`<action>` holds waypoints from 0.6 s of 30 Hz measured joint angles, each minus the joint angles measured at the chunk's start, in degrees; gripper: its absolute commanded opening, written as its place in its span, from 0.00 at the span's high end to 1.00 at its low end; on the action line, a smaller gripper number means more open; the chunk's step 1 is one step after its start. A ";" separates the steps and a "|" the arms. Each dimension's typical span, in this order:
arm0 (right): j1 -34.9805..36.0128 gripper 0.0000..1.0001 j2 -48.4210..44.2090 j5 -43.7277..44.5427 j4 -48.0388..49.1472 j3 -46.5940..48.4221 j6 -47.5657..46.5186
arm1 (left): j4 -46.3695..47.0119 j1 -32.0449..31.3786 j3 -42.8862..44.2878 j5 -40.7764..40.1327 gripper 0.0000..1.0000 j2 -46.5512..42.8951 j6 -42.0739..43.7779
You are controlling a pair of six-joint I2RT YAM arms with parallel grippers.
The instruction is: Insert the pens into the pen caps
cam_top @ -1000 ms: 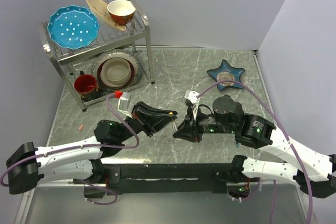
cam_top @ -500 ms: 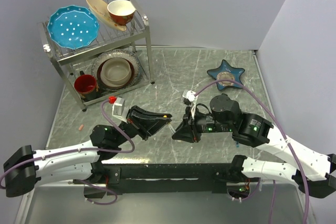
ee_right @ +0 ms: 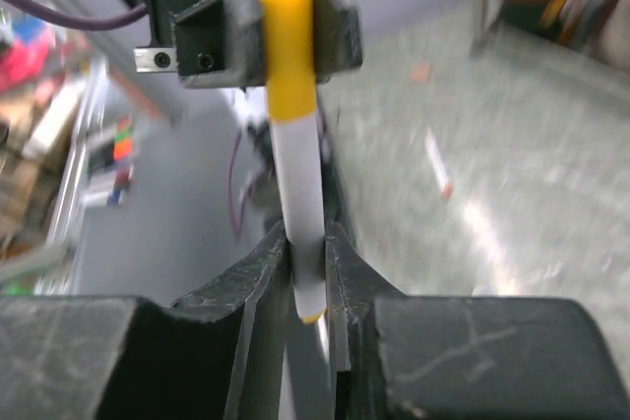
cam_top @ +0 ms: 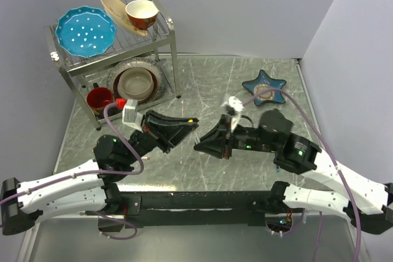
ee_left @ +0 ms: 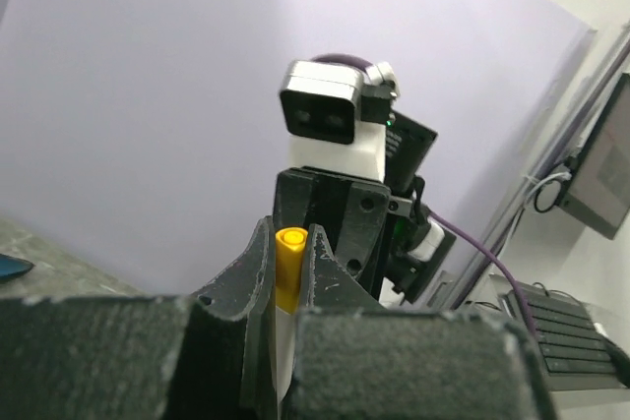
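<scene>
**Pen and cap lined up nose to nose**

Low in the centre of the right wrist view, the right gripper (ee_right: 307,248) has its jaws drawn close on the white-barrelled stick pen (ee_right: 298,194). The barrel's long axis runs straight up the frame, away from those fingers and into the short orange-yellow plastic cap (ee_right: 286,46) at upper centre. The left gripper (ee_left: 291,253) pinches that cap tight, almost fully closed on it. Both are held off the grey marbled table (cam_top: 202,84), mid-frame in the top view. The cap seems to sit over the pen's end already — how deep, the blur hides. Any further seating would be a push along that one axis — neither arm is nearer.
</scene>
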 measured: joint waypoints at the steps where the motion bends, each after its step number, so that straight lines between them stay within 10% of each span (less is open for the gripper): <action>1: -0.22 0.77 -1.33 0.55 2.19 -1.14 0.07 | -3.17 0.00 2.49 -0.17 0.99 0.22 0.81; 10: -4.22 0.27 -15.80 17.20 7.21 -12.92 5.60 | -33.07 3.87 16.98 2.32 0.99 11.04 4.17; 18: -4.26 0.17 -24.61 26.25 -0.94 -23.34 15.69 | -46.64 8.55 19.43 -4.59 0.99 26.21 4.11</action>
